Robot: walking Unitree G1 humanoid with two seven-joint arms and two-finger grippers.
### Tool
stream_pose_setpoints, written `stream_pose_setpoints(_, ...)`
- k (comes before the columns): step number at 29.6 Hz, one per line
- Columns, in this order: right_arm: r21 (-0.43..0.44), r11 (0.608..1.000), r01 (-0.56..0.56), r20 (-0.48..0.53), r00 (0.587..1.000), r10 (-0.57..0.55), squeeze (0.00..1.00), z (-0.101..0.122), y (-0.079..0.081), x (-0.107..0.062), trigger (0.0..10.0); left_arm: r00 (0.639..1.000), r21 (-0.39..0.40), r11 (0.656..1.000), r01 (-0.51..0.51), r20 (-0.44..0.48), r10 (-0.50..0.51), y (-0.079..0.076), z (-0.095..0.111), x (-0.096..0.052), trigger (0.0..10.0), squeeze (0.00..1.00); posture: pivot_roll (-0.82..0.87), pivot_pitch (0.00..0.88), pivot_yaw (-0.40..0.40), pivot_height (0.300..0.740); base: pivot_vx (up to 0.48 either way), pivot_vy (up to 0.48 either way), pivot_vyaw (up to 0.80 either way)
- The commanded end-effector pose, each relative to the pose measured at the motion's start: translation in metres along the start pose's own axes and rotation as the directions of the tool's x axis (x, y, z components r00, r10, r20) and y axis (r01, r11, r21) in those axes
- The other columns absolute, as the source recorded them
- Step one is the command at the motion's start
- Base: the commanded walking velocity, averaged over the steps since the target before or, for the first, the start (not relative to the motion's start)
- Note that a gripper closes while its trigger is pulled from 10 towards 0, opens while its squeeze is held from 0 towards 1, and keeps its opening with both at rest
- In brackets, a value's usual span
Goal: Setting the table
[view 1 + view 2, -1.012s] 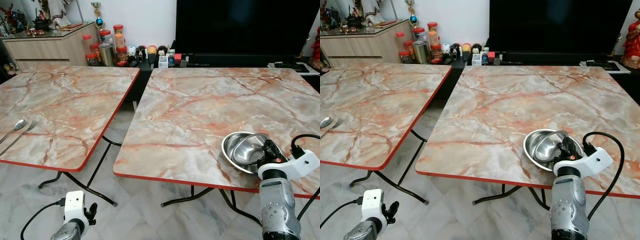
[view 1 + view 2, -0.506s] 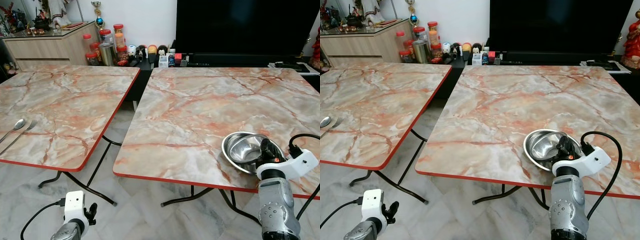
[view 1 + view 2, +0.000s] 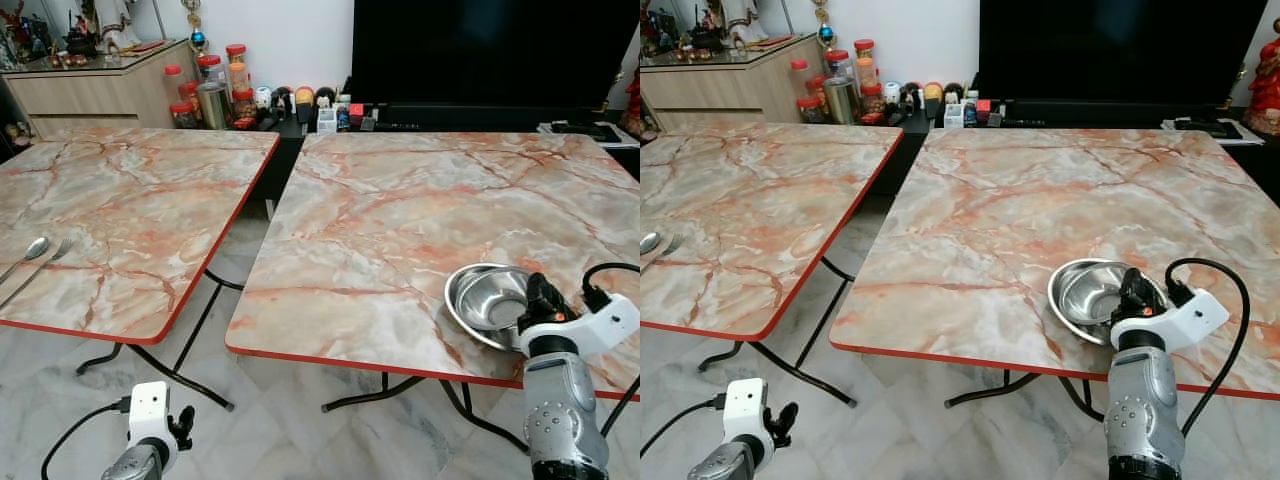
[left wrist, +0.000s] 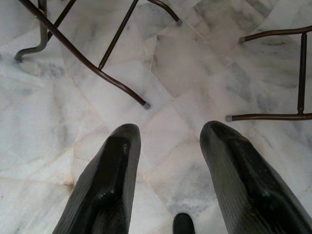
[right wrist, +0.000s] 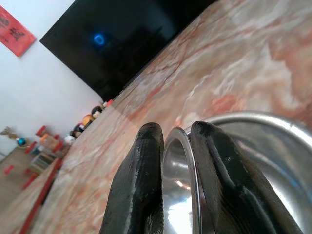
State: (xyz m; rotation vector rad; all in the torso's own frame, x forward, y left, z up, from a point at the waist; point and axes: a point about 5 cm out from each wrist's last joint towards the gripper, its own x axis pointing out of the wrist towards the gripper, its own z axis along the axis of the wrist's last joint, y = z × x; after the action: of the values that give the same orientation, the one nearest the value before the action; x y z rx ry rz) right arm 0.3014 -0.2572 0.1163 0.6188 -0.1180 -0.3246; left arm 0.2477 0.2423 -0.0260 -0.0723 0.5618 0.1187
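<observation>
Right gripper (image 3: 1132,295) pinches the near-right rim of a steel bowl (image 3: 488,300) resting inside a larger steel bowl on the right marble-top table (image 3: 400,215), near its front edge. Left gripper (image 4: 170,180) hangs idle w/ fingers apart over the floor. Spoon (image 3: 30,252) & fork (image 3: 45,262) wait on the left table (image 3: 130,210). Best approach, probably: settle bowl flat before letting go, then back straight off w/o dragging the rim.
</observation>
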Motion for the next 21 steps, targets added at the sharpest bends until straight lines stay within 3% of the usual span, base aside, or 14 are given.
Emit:
stream_pose_setpoints(1,-0.055,0.998,0.015,0.032,0.999,-0.013,0.00,0.0084,-0.0018,0.0005,10.0,1.000,-0.002,1.000,0.001,0.001,-0.001,-0.0017,0.0022,0.0014,10.0,0.00,-0.02,0.000,0.041,0.740,0.000,0.000,0.00)
stream_pose_setpoints(9,-0.122,0.992,0.033,0.071,0.997,-0.024,0.00,0.0173,-0.0062,0.0005,10.0,1.000,-0.001,1.000,0.005,0.001,-0.005,-0.0033,0.0033,0.0022,10.0,0.00,-0.03,0.000,0.042,0.740,0.000,0.000,0.00)
stream_pose_setpoints(20,-0.125,0.992,0.021,0.070,0.997,-0.013,0.00,0.0144,-0.0034,0.0007,10.0,1.000,-0.004,1.000,0.001,0.004,-0.001,-0.0039,0.0036,0.0024,10.0,0.00,-0.02,0.000,0.035,0.740,0.000,0.000,0.00)
stream_pose_setpoints(21,-0.173,0.985,0.010,0.086,0.996,0.005,0.00,0.0157,-0.0014,0.0002,10.0,1.000,0.000,1.000,-0.003,0.007,0.003,-0.0036,0.0039,0.0024,10.0,0.00,-0.02,0.000,0.034,0.740,0.000,0.000,0.00)
